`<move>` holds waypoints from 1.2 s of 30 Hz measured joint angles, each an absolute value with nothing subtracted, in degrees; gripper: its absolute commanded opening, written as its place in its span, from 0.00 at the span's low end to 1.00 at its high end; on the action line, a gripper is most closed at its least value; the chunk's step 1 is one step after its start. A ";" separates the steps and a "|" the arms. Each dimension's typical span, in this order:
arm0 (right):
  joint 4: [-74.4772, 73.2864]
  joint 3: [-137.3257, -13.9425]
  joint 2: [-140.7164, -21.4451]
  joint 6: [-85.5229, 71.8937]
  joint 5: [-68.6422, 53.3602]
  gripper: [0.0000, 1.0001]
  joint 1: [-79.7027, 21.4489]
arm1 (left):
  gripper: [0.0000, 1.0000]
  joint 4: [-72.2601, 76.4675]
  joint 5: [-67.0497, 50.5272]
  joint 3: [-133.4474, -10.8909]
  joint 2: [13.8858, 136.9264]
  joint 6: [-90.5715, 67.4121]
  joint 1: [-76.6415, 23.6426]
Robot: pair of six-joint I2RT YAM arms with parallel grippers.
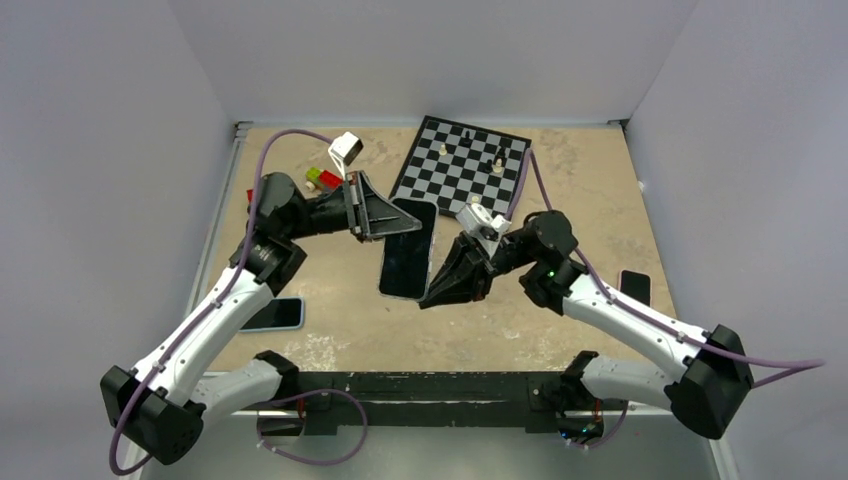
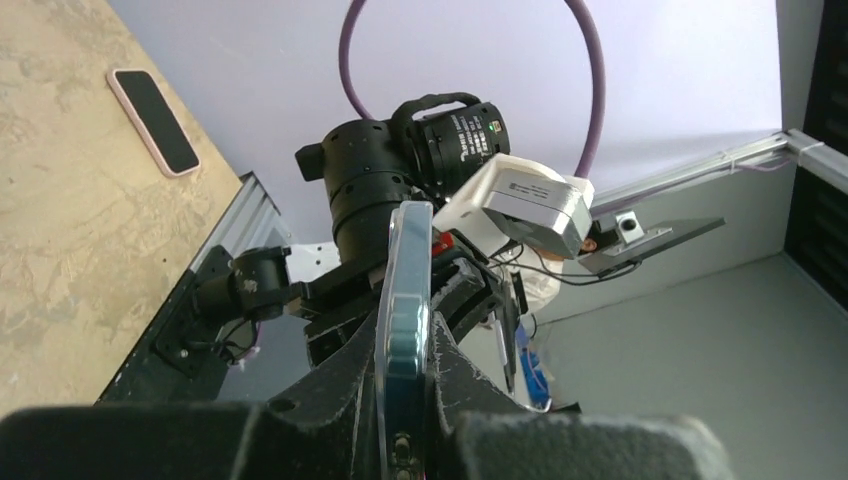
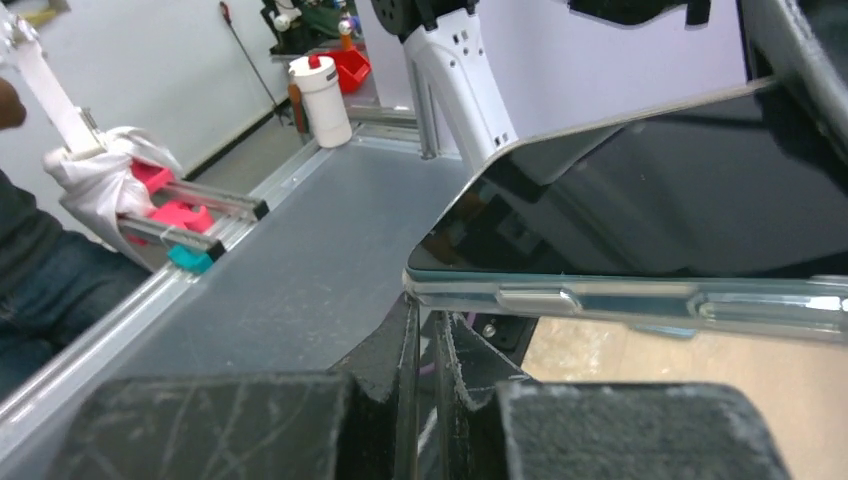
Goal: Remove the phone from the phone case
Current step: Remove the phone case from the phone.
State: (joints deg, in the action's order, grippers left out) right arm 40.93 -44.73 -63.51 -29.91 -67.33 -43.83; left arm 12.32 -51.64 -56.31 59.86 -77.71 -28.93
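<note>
Two grippers meet at your phone [image 1: 407,262], raised over the table [image 1: 330,285] in its case [image 3: 600,300]. You see the left gripper [image 1: 395,222] pinching its far end. The right gripper [image 1: 432,298], fingers pressed together, sits at its near corner.

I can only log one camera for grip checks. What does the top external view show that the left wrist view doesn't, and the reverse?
Only the top external view: the black-and-white chessboard with pieces, the red and green blocks, and the full dark screen of the black-screened phone in a clear case, left hand at its far end, right hand at its near end. Only the left wrist view: that case edge-on, clamped between the left hand's fingers. Both: the phone, the right arm and the tan tabletop.
</note>
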 measured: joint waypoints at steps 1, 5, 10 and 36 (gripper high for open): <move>40.69 -46.09 -64.42 -28.08 -68.12 0.00 -44.14 | 0.00 12.47 -50.78 -56.29 59.33 -78.67 -28.95; 39.81 -49.74 -66.98 -23.09 -68.93 0.00 -44.80 | 0.00 12.71 -46.39 -54.59 57.36 -82.26 -28.95; 35.16 -51.09 -68.14 -18.90 -55.88 0.00 -44.45 | 0.00 11.38 -43.48 -52.88 55.33 -83.92 -29.82; 60.05 -31.83 -61.95 -55.29 -51.31 0.52 -42.13 | 0.00 2.33 -22.17 -48.29 42.04 -63.68 -31.20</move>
